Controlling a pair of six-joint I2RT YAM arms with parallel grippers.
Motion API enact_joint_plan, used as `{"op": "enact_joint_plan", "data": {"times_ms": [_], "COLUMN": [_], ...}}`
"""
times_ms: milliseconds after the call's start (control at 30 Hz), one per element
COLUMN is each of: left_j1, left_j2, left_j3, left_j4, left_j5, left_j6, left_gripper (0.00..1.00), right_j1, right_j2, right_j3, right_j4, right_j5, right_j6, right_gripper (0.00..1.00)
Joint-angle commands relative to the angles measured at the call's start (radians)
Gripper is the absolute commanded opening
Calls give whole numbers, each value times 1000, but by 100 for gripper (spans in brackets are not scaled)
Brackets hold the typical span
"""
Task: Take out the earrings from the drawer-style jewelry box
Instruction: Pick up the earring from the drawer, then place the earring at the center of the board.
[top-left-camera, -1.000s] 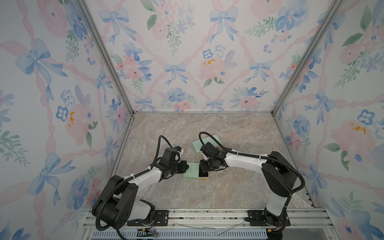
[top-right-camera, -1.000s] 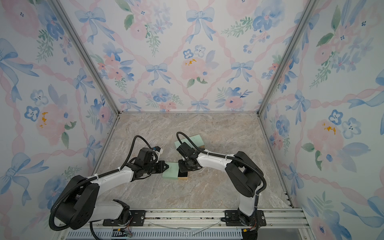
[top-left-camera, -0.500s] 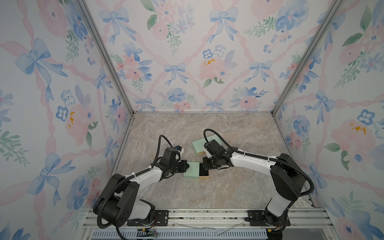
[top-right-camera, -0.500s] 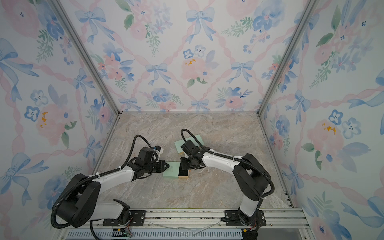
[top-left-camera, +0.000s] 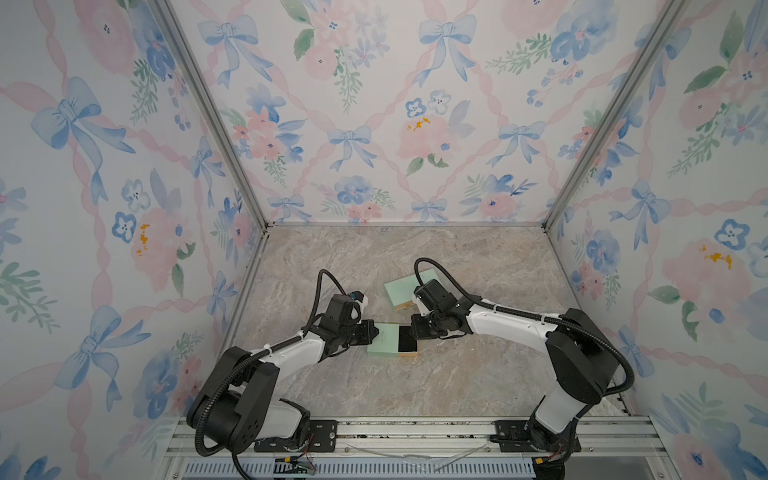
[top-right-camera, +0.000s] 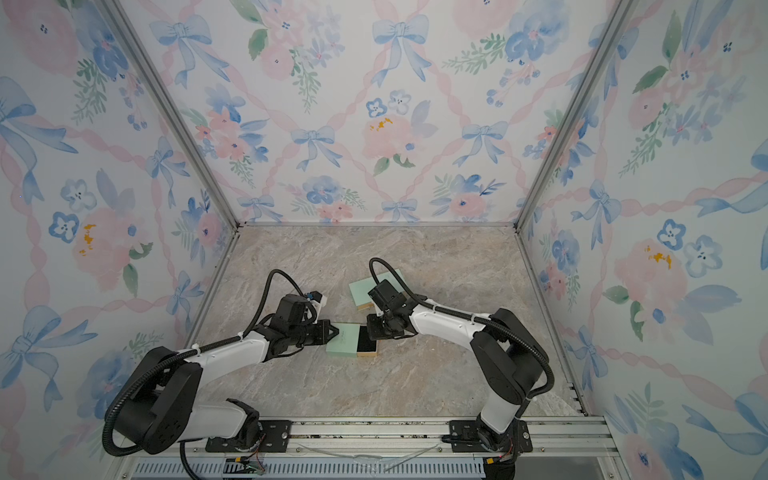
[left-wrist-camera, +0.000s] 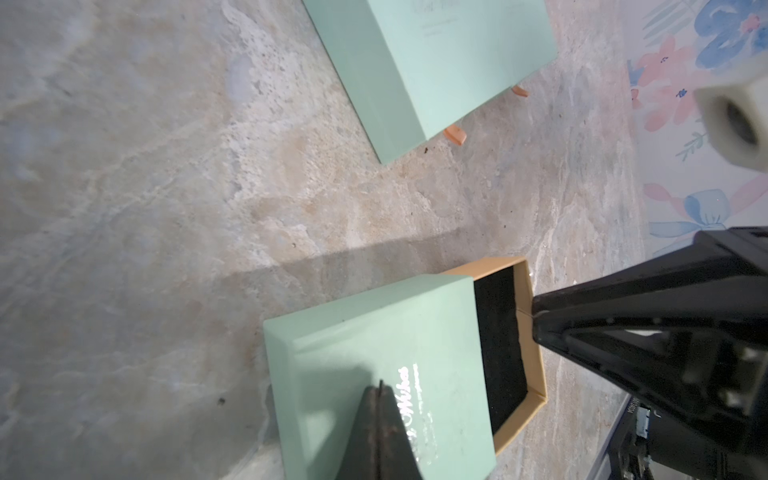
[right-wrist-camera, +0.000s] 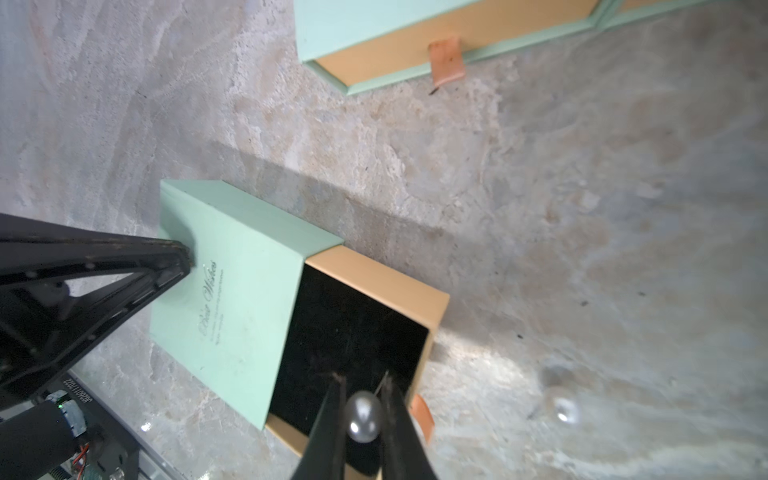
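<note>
**Right end effector pinching one pearl earring over the open drawer.**

Both top views: the jewelry box lies on the bench between the arms; the left end effector, pressed together, bears on its mint sleeve; the earring is too small to see. Left wrist view: the visible black drawer lining shows no earring. Right wrist view: the earring, a glossy whitish, slightly oval bead, sits between the right fingers above the drawer's outer end. A second earring lies on the bench beyond that end, away from the sleeve; the carry-out likely runs that way.
</note>
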Motion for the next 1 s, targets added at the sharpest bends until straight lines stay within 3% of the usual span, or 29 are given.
{"op": "enact_joint_plan", "data": {"times_ms": [0,400,967], "left_j1": [4,4,5], "left_j2": [75,75,76], "left_j3": [-57,-54,-55], "left_j4": [-183,-184,-185], "left_j5": [-141,-138,-140], "left_j6": [1,1,2], "left_gripper": [0,0,0], "right_j1": [-44,-216,-197], "right_j2": [-91,-186,-44], "right_j3": [-43,-205,-210], "right_j4": [36,-10,29], "right_j5": [-16,-23,-91], "right_j6": [44,32,41], "right_gripper": [12,12,12]}}
